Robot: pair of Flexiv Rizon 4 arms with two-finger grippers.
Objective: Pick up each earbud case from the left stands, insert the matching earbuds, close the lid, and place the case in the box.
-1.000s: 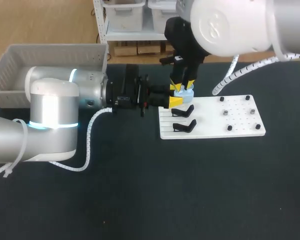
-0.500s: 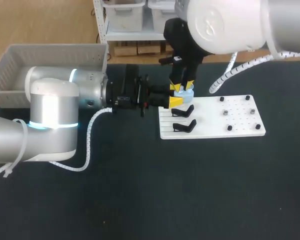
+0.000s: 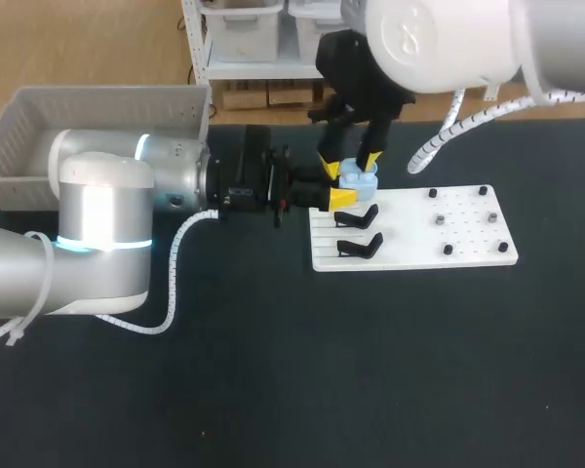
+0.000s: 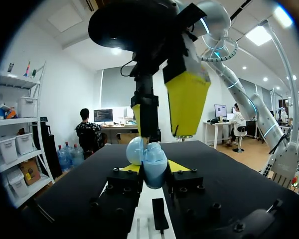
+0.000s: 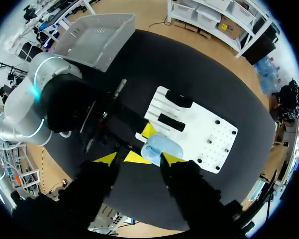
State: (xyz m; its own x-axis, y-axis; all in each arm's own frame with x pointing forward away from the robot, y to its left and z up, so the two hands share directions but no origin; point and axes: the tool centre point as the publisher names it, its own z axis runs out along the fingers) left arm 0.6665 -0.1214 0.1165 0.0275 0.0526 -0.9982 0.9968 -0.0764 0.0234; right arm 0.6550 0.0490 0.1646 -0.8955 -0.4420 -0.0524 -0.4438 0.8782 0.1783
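A light blue earbud case (image 3: 359,178) hangs just above the far end of the white stand board (image 3: 468,234). My left gripper (image 3: 342,187) comes in level from the left and is shut on the case (image 4: 148,162), one yellow tip on each side. My right gripper (image 3: 351,164) hangs over the case from above, open, with a finger (image 4: 187,102) on each side and clear of it. In the right wrist view the case (image 5: 162,148) lies just ahead of the right gripper (image 5: 138,158). Two black stands (image 3: 359,231) on the board are bare.
A grey basket (image 3: 39,127) stands at the back left, behind my left arm. The right half of the board carries several small black pegs (image 3: 448,250). Dark table top spreads wide in front of the board.
My right gripper's fingers have spread apart from the case and now stand wider on both sides of it. The left gripper and the case have stayed where they were.
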